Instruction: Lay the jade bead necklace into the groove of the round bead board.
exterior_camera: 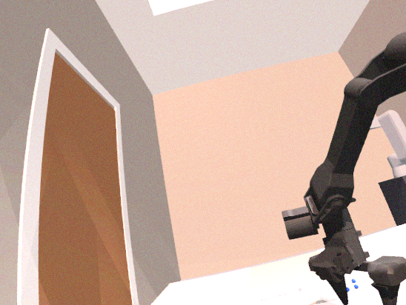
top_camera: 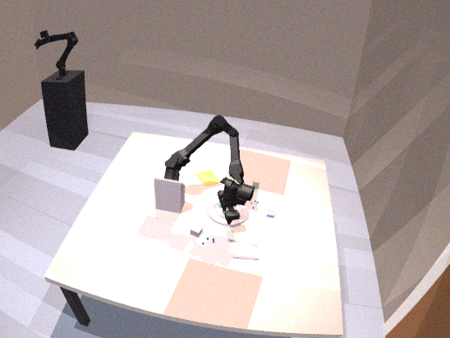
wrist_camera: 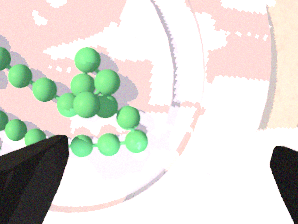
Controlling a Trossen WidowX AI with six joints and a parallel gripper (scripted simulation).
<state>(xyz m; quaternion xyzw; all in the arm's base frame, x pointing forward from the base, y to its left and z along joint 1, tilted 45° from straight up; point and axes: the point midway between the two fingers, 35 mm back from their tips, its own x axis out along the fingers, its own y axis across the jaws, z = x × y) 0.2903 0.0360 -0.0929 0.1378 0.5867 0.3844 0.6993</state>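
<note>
The green bead necklace (wrist_camera: 108,144) (top_camera: 220,205) lies on the round pale board (wrist_camera: 187,60) (top_camera: 213,217). In the wrist view several beads are bunched in a raised-looking clump, and a strand bends round at the right and runs back left. These visible beads lie inside the board's curved inner line. My gripper (wrist_camera: 173,152) (top_camera: 227,215) (exterior_camera: 367,300) is open and empty above the board. Its left finger covers part of the lower strand; the fingers stand either side of that strand's right end and the board's edge. The rest of the necklace is out of the wrist view or behind the arm.
A grey upright panel (top_camera: 169,195) stands left of the board, before the arm's base. A yellow flat piece (top_camera: 208,178) lies behind. A grey block (top_camera: 196,231) and small blue dots (top_camera: 208,240) are in front. A blue-white block (top_camera: 270,213) is right; a thin bar (top_camera: 245,258) lies nearer the front.
</note>
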